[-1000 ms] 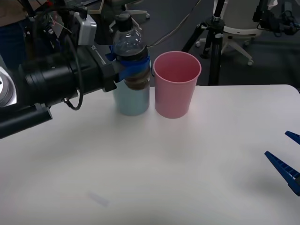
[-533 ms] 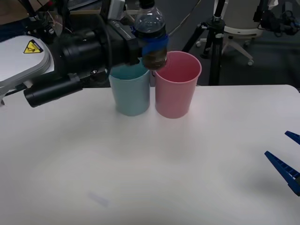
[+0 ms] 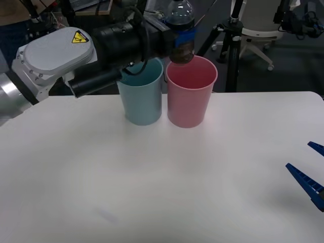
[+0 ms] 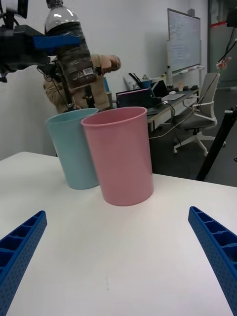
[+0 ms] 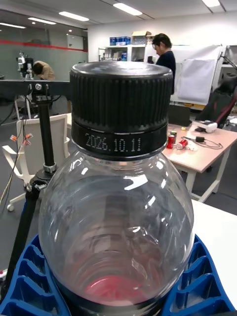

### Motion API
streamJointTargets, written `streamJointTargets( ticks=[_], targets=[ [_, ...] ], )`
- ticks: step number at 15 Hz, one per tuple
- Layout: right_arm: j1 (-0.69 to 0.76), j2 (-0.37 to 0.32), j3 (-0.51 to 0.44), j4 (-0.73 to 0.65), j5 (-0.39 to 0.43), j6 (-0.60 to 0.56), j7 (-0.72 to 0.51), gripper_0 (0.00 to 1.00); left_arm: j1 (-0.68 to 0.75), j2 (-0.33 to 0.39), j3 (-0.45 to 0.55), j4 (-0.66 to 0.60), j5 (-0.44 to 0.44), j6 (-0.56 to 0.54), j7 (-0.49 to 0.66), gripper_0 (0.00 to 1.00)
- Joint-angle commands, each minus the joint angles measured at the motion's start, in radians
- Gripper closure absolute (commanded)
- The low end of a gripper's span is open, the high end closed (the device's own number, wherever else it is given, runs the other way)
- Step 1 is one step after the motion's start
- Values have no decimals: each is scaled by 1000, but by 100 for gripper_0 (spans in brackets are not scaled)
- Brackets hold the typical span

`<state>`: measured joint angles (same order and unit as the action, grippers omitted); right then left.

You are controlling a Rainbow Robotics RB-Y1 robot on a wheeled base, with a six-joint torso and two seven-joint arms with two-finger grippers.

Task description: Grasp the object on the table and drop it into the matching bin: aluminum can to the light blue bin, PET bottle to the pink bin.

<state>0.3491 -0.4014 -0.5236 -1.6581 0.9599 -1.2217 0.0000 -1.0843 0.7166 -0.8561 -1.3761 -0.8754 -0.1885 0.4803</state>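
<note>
Left gripper clamped on PET bottle, now carried from above light blue bin to over pink bin rim directly beneath; release looks due. Right gripper spread apart, idle.

A black tripod stands just behind the bench, with a white office chair farther back to its right.

A tall round pink plastic bin stands on the white table, touching a light blue plastic bin. Above them, blue fingers clamp a small clear plastic bottle. The right gripper fingers are spread wide.
</note>
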Motion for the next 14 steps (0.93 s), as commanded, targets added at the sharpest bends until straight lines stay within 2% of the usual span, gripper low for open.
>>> streamJointTargets(
  ticks=[1,7,14],
  targets=[
    [0,0,0,0,0,0,0,0,-32,-82,0,107,-19,0,-11,90],
    [0,0,0,0,0,0,0,0,-51,-186,0,242,-62,0,-39,90],
    [0,0,0,0,0,0,0,0,-52,-207,0,246,-68,0,-34,90]
  ],
)
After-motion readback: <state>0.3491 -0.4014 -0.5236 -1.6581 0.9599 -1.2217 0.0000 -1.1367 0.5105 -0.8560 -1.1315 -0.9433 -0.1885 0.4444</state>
